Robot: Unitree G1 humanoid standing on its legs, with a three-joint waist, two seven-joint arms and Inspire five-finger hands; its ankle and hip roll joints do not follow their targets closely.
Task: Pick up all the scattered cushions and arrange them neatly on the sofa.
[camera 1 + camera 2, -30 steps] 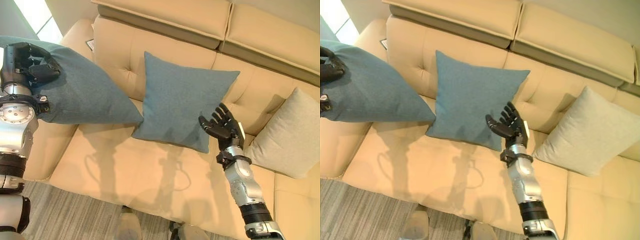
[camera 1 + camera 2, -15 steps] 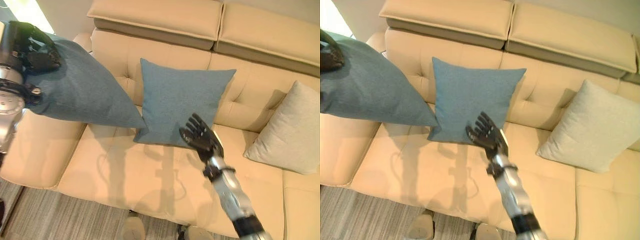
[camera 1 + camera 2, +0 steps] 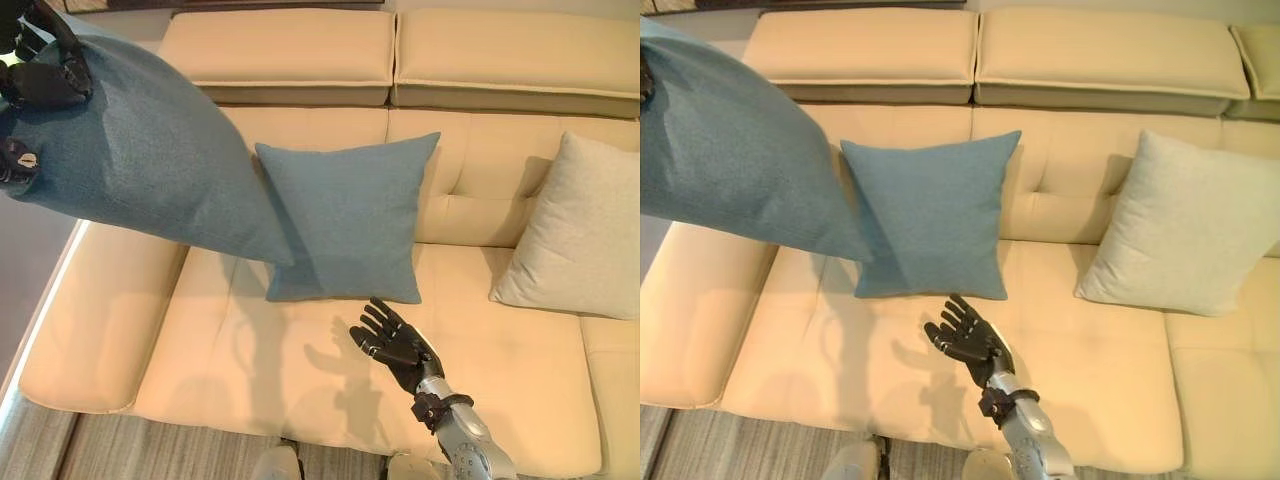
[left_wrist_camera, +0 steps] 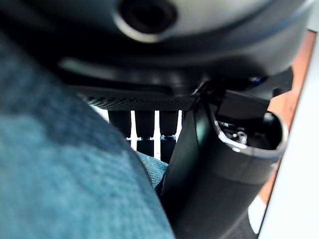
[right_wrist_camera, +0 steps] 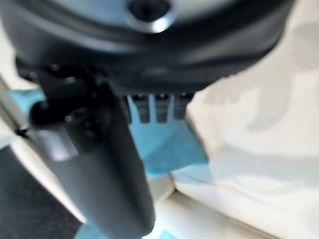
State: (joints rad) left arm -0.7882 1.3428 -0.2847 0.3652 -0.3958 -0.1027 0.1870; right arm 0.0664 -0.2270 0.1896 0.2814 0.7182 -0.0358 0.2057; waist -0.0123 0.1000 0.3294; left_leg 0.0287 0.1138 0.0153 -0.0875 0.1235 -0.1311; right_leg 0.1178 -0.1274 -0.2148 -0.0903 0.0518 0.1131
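Left robot hand [image 3: 45,70] clutches blue cushion [image 3: 150,160], now higher | right robot hand [image 3: 395,342] drops lower, fingers spread, empty | we judge sofa [image 3: 480,70] placement next

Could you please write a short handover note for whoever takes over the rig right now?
Left hand: shut on a blue cushion, held in the air above the sofa's left end.
Right hand: open, holding nothing, above the seat in front of the second blue cushion.
Done: that second blue cushion and a beige cushion lean upright against the backrest.
Left: set the held cushion down beside them, probably at the left end.
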